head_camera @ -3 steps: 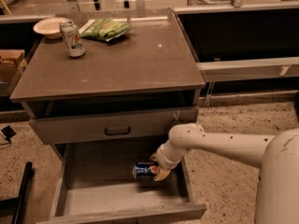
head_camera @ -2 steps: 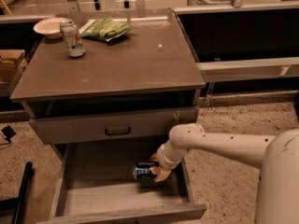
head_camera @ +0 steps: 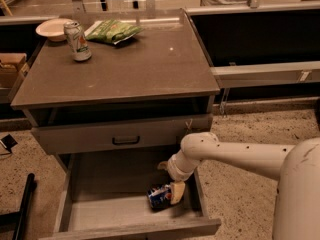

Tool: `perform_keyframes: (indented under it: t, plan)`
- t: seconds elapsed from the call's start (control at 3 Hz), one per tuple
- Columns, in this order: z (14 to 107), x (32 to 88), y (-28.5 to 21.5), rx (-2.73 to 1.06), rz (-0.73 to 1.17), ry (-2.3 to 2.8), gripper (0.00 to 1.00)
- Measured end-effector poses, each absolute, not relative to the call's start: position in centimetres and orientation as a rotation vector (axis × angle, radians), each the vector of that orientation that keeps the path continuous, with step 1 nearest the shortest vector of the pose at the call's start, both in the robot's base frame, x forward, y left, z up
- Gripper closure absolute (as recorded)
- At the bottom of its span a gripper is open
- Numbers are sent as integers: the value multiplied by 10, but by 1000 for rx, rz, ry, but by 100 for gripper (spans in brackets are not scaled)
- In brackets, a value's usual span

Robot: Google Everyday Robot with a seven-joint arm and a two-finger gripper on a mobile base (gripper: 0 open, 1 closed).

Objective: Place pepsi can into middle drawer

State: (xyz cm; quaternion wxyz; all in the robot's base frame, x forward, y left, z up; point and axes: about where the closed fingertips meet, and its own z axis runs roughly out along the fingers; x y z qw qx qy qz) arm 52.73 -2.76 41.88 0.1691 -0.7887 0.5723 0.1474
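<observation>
Down inside the middle drawer (head_camera: 107,210), tool (head_camera: 173,194) open beside pepsi can (head_camera: 159,197), can on its side touching the floor

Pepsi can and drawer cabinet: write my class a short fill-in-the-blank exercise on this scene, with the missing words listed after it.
1. The pepsi can lies on its ____ in the open middle drawer.
2. The tool is down inside that drawer, right at the ____ can.
3. On the cabinet top a pale can stands ____ next to a white bowl.
4. The bag on the cabinet top is ____ in colour.
Missing words: side; pepsi; upright; green.
</observation>
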Motion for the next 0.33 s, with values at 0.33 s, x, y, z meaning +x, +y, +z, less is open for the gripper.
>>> perform_keyframes:
  t: [0.33]
  plan:
    - [419, 527, -28, -2242, 419, 1627, 0]
